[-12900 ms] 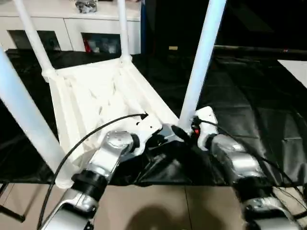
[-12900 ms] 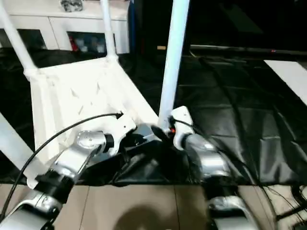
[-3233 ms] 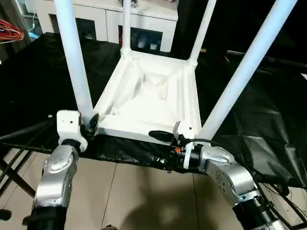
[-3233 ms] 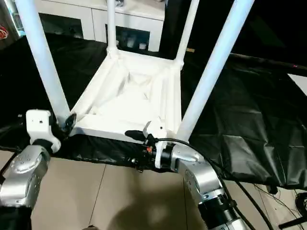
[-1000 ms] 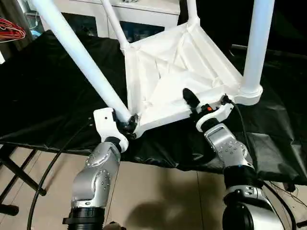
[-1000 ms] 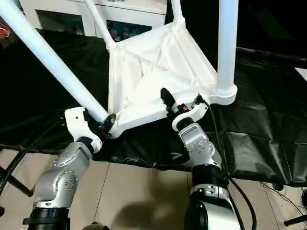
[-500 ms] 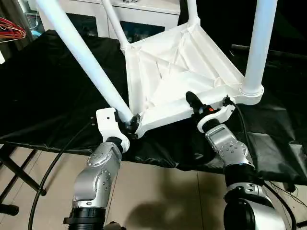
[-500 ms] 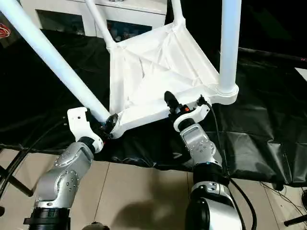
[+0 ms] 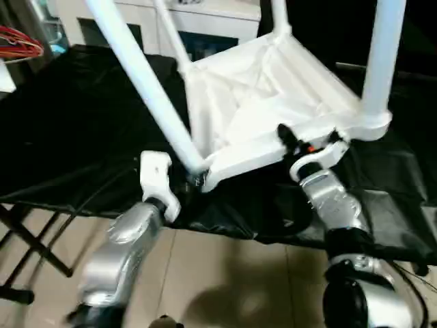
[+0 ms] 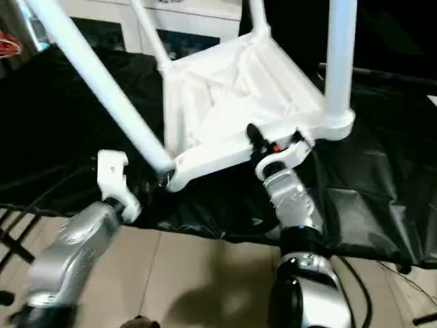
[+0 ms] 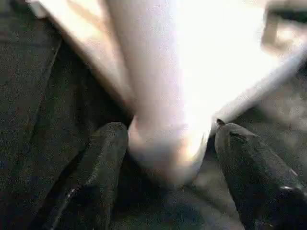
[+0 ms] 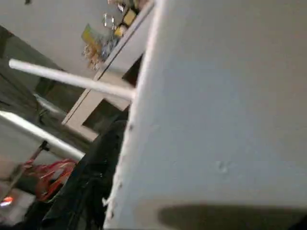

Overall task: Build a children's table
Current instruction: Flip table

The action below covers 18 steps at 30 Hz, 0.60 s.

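Observation:
The children's table lies upside down and tilted on the black cloth, its ribbed tabletop (image 9: 273, 89) facing me. White legs rise from its corners: one near left (image 9: 147, 82), one near right (image 9: 382, 55), two at the back. My left gripper (image 9: 191, 181) is at the base of the near left leg. In the left wrist view its black fingers (image 11: 103, 163) stand open on either side of that leg's socket (image 11: 168, 148). My right gripper (image 9: 287, 140) is shut on the tabletop's near rim, one black finger lying on top.
The black-draped table (image 9: 68, 137) ends just before my arms, with tiled floor (image 9: 225, 273) below. A white cabinet (image 9: 205, 14) stands behind. Red hangers (image 9: 17, 41) are at the far left, and a black stand leg (image 9: 34, 246) crosses the floor.
My left fingers have spread apart at the leg base and that forearm is swinging. The right gripper's upper finger has come down onto the rim. The view has shifted slightly.

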Available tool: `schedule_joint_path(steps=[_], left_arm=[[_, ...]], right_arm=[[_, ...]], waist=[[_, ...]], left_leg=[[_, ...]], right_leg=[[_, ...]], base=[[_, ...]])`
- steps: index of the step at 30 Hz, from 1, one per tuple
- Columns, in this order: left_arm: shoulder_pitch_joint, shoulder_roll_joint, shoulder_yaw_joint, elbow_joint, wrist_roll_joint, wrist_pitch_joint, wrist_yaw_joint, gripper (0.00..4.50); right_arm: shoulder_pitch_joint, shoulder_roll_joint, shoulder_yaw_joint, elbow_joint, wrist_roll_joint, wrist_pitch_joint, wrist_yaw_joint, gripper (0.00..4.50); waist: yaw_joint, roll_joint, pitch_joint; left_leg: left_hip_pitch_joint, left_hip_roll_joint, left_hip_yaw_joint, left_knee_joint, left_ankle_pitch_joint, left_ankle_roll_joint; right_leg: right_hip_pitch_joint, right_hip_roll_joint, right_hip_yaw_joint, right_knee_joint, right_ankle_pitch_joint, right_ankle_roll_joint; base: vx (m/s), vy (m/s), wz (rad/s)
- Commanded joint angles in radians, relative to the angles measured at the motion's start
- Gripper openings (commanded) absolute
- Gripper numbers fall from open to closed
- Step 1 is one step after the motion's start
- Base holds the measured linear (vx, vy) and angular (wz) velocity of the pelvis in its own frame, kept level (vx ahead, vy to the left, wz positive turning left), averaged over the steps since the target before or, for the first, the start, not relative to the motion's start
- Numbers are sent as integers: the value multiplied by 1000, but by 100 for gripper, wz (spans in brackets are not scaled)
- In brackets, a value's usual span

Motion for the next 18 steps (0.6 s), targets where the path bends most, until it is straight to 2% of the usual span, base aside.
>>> schedule_joint_path(steps=[1,2,6,7,10,12,18], left_arm=[[8,15,-42,-47,47,-43,-31,369],[9,25,-53,-56,62,-55,-32,375],[6,40,-73,-75,74,-69,-34,410],[-18,40,-93,-108,82,-99,-34,418],[-53,29,-96,-120,103,-126,-24,448],[-80,24,-97,-119,118,-132,-15,450],[-214,15,-108,-84,187,-185,25,450]], right_arm=[[-22,-66,-19,-73,-67,-80,-57,211],[-21,-75,-17,-79,-76,-86,-61,211],[-19,-89,-15,-92,-86,-89,-69,209],[-9,-123,11,-116,-120,-73,-83,208],[4,-151,46,-136,-160,-50,-88,206],[11,-165,63,-151,-178,-40,-86,206],[15,-239,139,-181,-282,-9,-99,206]], waist=[[-8,14,-75],[-4,14,-75],[-1,13,-76],[-2,11,-76],[-1,7,-77],[-3,4,-76],[-11,1,-79]], left_leg=[[51,67,-15,-68,-85,-26],[50,66,-14,-69,-95,-41],[47,64,-14,-72,-112,-61],[44,62,-13,-73,-111,-67],[45,61,-8,-68,-100,-58],[39,60,-6,-66,-84,-50],[37,57,-5,-59,-54,-28]], right_leg=[[16,-70,26,-56,96,-176],[16,-68,26,-55,89,-168],[16,-69,26,-54,82,-155],[18,-68,26,-55,79,-151],[18,-67,28,-56,86,-146],[20,-68,28,-55,90,-144],[22,-64,29,-52,115,-144]], base=[[0,0,0],[0,0,0],[0,0,0],[0,0,0],[0,0,0],[0,0,0],[0,0,0]])
